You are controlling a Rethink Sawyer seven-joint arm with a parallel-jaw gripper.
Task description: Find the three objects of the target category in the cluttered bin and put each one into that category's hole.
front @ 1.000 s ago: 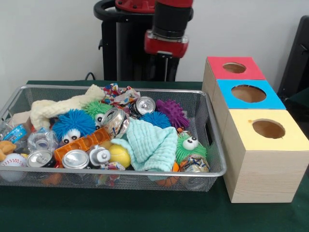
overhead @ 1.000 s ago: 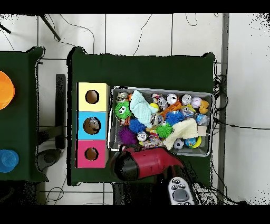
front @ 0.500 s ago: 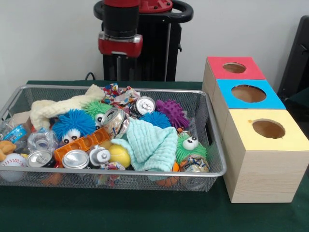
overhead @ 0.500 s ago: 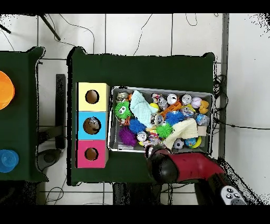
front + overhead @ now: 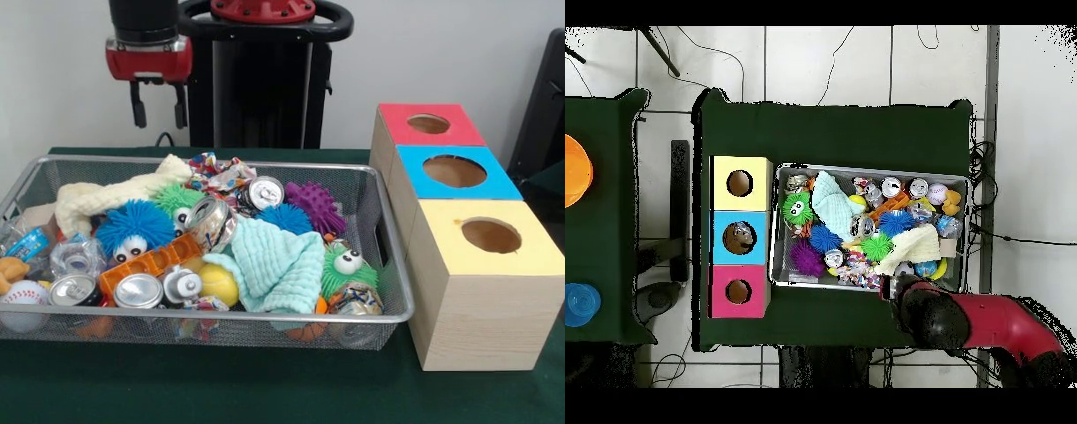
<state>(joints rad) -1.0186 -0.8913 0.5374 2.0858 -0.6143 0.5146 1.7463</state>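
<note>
Cream cloth well below parted fingers (image 5: 139, 104).

I'm working in what looks like a robotics lab: a desk (image 5: 265, 389) draped in dark green cloth, a plain white wall (image 5: 441, 53) behind the black pedestal (image 5: 265, 88), pale tiled floor (image 5: 825, 65) strewn with loose cables (image 5: 725, 60), and a second green-covered desk (image 5: 600, 220) alongside.
</note>
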